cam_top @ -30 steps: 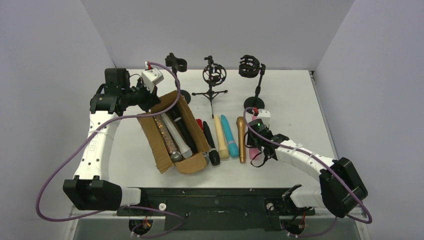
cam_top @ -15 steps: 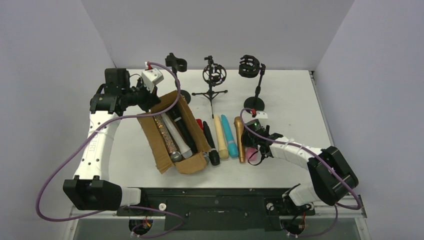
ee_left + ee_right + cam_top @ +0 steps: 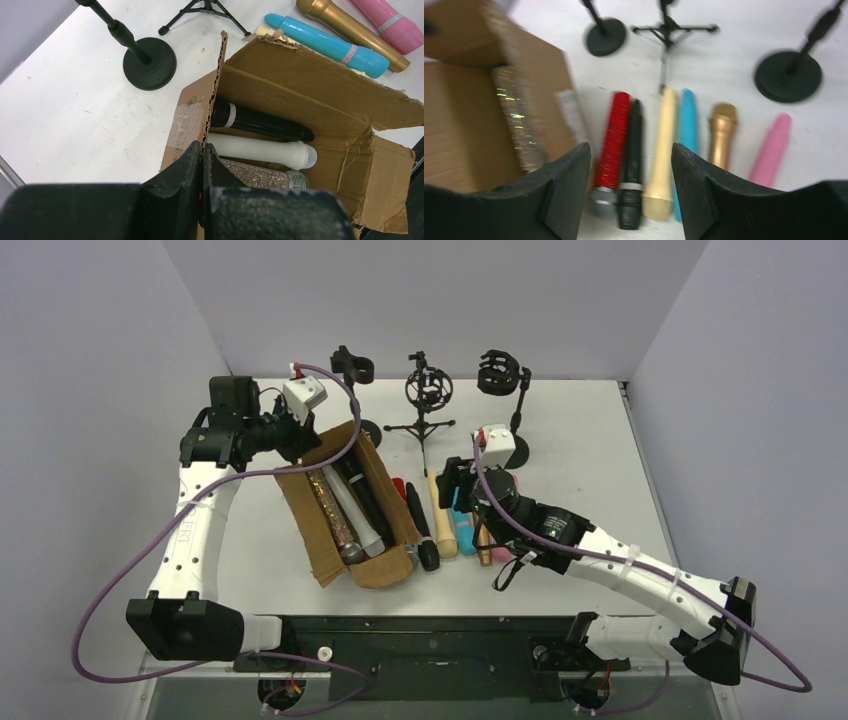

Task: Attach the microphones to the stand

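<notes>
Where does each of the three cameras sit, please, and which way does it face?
Top external: above and behind the bases, looking down on the table; both arms show.
Left wrist: over the cardboard box, looking in; left hand pinches its wall.
Right wrist: over the loose microphones; open right hand frames them.
Shared: both wrist views show the teal microphone.

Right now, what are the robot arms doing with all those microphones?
The left claw pinches a wall of the cardboard box, which holds three microphones. The right claw is open and empty, hovering over the row on the table, near the red microphone, a black microphone and the cream microphone. The three stands at the back hold no microphone yet.
</notes>
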`<state>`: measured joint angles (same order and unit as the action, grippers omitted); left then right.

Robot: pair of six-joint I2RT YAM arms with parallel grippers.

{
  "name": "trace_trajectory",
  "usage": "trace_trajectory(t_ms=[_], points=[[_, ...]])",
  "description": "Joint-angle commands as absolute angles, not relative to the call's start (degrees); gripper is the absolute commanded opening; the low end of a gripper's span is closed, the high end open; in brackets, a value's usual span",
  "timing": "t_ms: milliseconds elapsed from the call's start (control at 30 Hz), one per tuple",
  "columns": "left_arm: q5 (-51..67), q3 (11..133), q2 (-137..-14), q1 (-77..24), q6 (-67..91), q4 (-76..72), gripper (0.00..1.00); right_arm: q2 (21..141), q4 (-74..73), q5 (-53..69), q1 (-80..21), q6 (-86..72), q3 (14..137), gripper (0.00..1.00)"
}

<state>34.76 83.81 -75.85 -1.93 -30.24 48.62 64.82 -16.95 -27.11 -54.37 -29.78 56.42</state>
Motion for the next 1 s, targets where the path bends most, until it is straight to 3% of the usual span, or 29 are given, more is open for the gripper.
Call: trace_trajectory(t_ms=[0,233,500,967], points=[[37.1,85.0,-74.4,-2.2,-29.0,46.0,0.00,69.0,-16.8,-28.7,-62.3,-25.4,65.7,0.55],[37.4,86.1,-74.4,-2.2,-28.2,46.6,0.00,84.6,-14.4,-21.1,-69.0,-20.4,76.5,0.51],[37.0,86.2,-74.2,-2.3,-28.7,47.3,0.00,99.8,-14.6,-17.5,-69.4,-17.3,85.3,0.42],[37.0,85.8,-73.9,-2.2,-29.6,47.4,0.00,113.5,-14.9,-15.5,-64.7,-18.3,91.3,0.38]])
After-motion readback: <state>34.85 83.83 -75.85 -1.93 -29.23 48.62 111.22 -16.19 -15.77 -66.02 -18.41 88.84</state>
